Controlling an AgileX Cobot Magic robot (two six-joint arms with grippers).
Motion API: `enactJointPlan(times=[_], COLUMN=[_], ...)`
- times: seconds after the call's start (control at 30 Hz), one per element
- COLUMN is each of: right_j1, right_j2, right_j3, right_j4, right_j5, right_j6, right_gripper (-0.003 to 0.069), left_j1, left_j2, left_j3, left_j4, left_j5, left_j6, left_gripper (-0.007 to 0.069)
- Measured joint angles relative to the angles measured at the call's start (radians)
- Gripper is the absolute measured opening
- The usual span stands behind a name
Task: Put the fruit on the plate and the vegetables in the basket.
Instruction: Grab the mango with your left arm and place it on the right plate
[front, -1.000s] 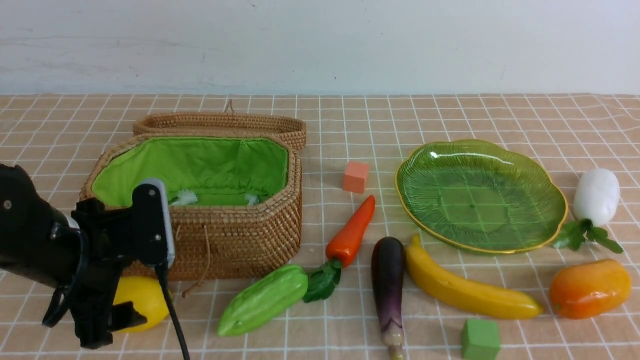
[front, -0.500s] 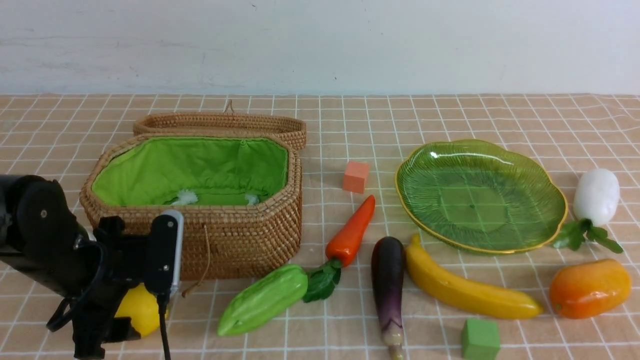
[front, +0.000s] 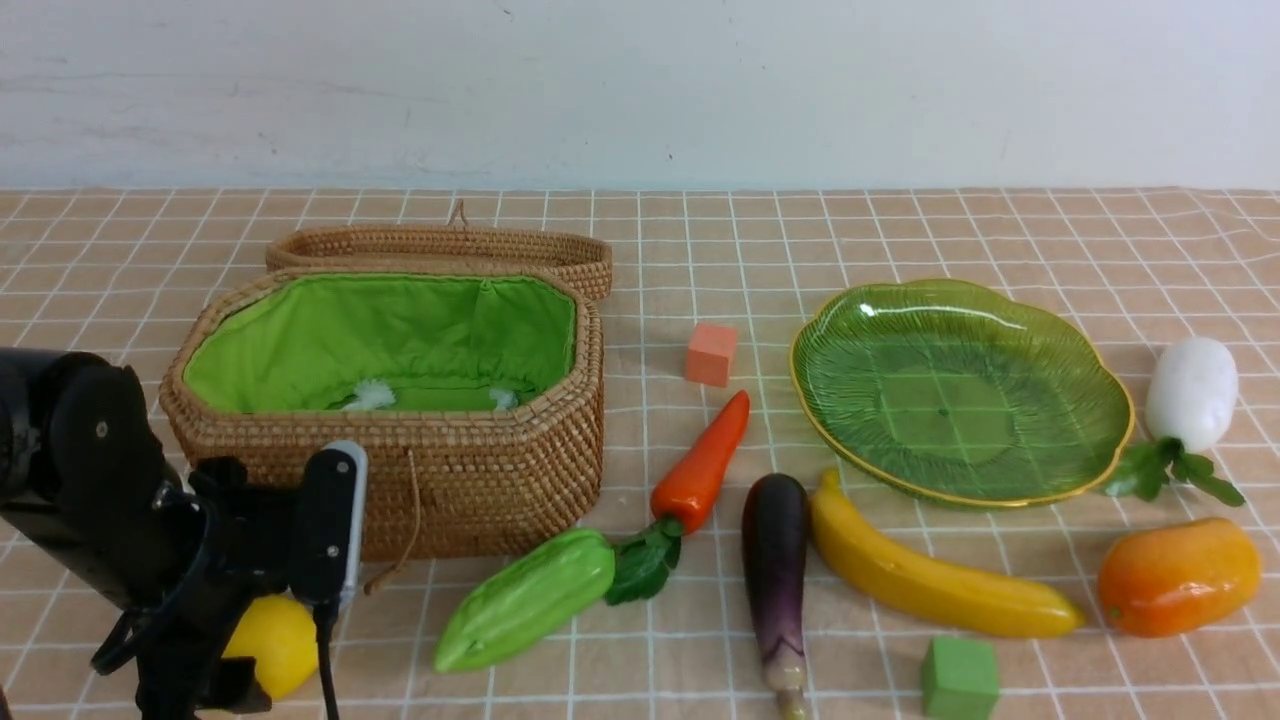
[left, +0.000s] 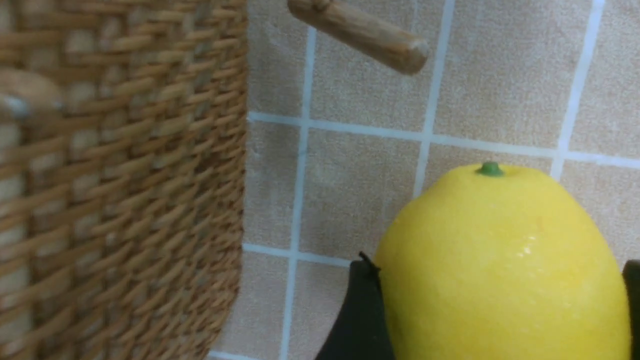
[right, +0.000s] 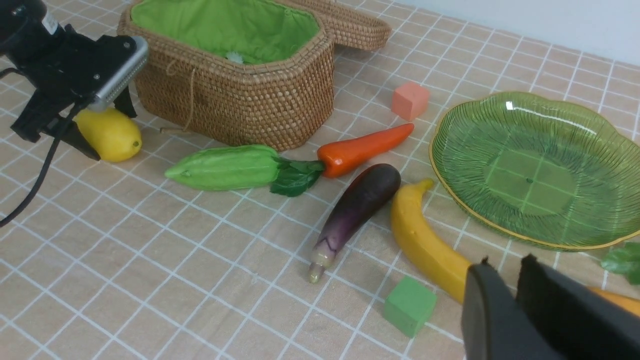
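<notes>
Your left gripper (left: 497, 272) is wide open around the lemon (front: 268, 640), a jaw at each flank. The lemon lies on the checked cloth (front: 660, 650) at the 7 o'clock of the basket (front: 480, 480). Its long axis runs 9 to 3, with the green-nubbed tip pointing to 3, towards the gourd (front: 530, 595). Your right gripper (right: 506, 270) is pinched nearly together on nothing.

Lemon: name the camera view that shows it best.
Left wrist view: the lemon fills the frame up close, green stem nub clear, flanked by the left gripper. The front view hides most of it behind the left arm; the right wrist view shows it small, partly covered by that gripper.
</notes>
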Motion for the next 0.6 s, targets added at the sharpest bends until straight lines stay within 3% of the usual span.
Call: enactJointPlan(times=[0.3, 0.43, 0.53, 0.6], right_j1=[0.000, 0.000, 0.000, 0.000], right_j2=[0.000, 0.000, 0.000, 0.000], right_j3=[0.000, 0.000, 0.000, 0.000], right_j4=[0.000, 0.000, 0.000, 0.000], right_j5=[-0.012, -0.037, -0.067, -0.109], right_j6=[0.000, 0.000, 0.008, 0.033], right_gripper=[0.0108, 0.0108, 0.0110, 0.0112], left_j1=[-0.001, -0.001, 0.001, -0.017], left_j2=[0.004, -0.025, -0.086, -0.190], left_j3=[0.001, 0.012, 0.031, 0.032], left_j4=[0.037, 0.044, -0.004, -0.118], left_j5=[0.007, 0.070, 0.160, 0.153], left_j6=[-0.288, -0.360, -0.415, -0.432], left_gripper=[0.0571, 0.0570, 0.0570, 0.0570])
